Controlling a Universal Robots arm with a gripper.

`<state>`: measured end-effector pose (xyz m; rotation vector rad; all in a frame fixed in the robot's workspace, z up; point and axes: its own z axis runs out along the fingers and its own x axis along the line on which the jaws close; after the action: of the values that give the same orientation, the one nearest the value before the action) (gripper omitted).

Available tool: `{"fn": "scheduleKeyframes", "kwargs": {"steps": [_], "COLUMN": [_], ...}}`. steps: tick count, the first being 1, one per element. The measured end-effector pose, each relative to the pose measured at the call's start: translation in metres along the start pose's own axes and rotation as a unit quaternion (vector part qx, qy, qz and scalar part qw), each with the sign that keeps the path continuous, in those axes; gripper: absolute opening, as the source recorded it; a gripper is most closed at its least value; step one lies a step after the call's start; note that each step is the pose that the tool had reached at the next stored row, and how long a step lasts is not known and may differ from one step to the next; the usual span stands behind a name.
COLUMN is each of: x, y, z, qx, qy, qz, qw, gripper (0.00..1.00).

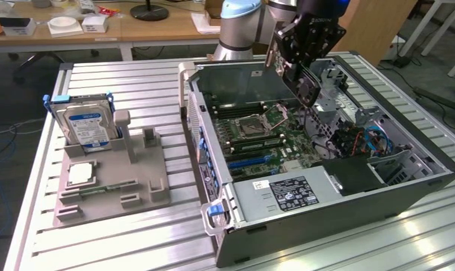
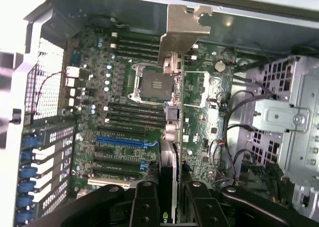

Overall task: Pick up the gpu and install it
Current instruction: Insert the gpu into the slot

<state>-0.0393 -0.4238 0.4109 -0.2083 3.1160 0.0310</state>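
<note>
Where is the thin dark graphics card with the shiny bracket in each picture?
Exterior view: the thin dark graphics card hangs above the open grey computer case.
Wrist view: edge-on in the centre, over the green motherboard.
Shared landmark: the square silver processor socket.

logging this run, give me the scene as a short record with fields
gripper: shut on the gpu
gpu: in the air over the motherboard, not yet in a slot
computer case: lying open, side panel off
hard drive: standing in the grey holder, at the exterior view's left of the case
</note>
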Motion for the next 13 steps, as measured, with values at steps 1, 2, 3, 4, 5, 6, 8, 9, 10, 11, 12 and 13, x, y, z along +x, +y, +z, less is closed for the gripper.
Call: {"fn": "scheduleKeyframes", "kwargs": {"steps": [1, 2, 3, 4, 5, 6, 8, 9, 10, 11, 12, 13], "x": [0.0000, 0.0000, 0.0000, 0.0000, 0.0000, 0.0000, 0.0002, 0.0003, 0.0003, 0.0003, 0.0005, 0.0007], "y": [0.0000, 0.0000, 0.0000, 0.0000, 0.0000, -0.0001, -0.0003, -0.0003, -0.0002, -0.0002, -0.0002, -0.0003], "z": [0.0000, 0.0000, 0.0000, 0.0000, 0.0000, 0.0000, 0.0000, 0.0000, 0.0000, 0.0000, 0.0000, 0.0000], "qx": [-0.0002, -0.0003, -0.0004, -0.0005, -0.0005, -0.0006, -0.0007, -0.0008, -0.0010, -0.0011, -0.0012, -0.0013], "qy": [0.0002, 0.0004, 0.0004, 0.0005, 0.0005, 0.0005, 0.0007, 0.0008, 0.0010, 0.0011, 0.0012, 0.0013], "qz": [-0.009, -0.017, -0.022, -0.024, -0.026, -0.028, -0.036, -0.043, -0.050, -0.057, -0.062, -0.068], "qw": [1.0000, 0.9998, 0.9998, 0.9997, 0.9997, 0.9996, 0.9994, 0.9991, 0.9987, 0.9984, 0.9980, 0.9977], "gripper": [0.27, 0.27, 0.27, 0.27, 0.27, 0.27, 0.27, 0.27, 0.27, 0.27, 0.27, 0.27]}}
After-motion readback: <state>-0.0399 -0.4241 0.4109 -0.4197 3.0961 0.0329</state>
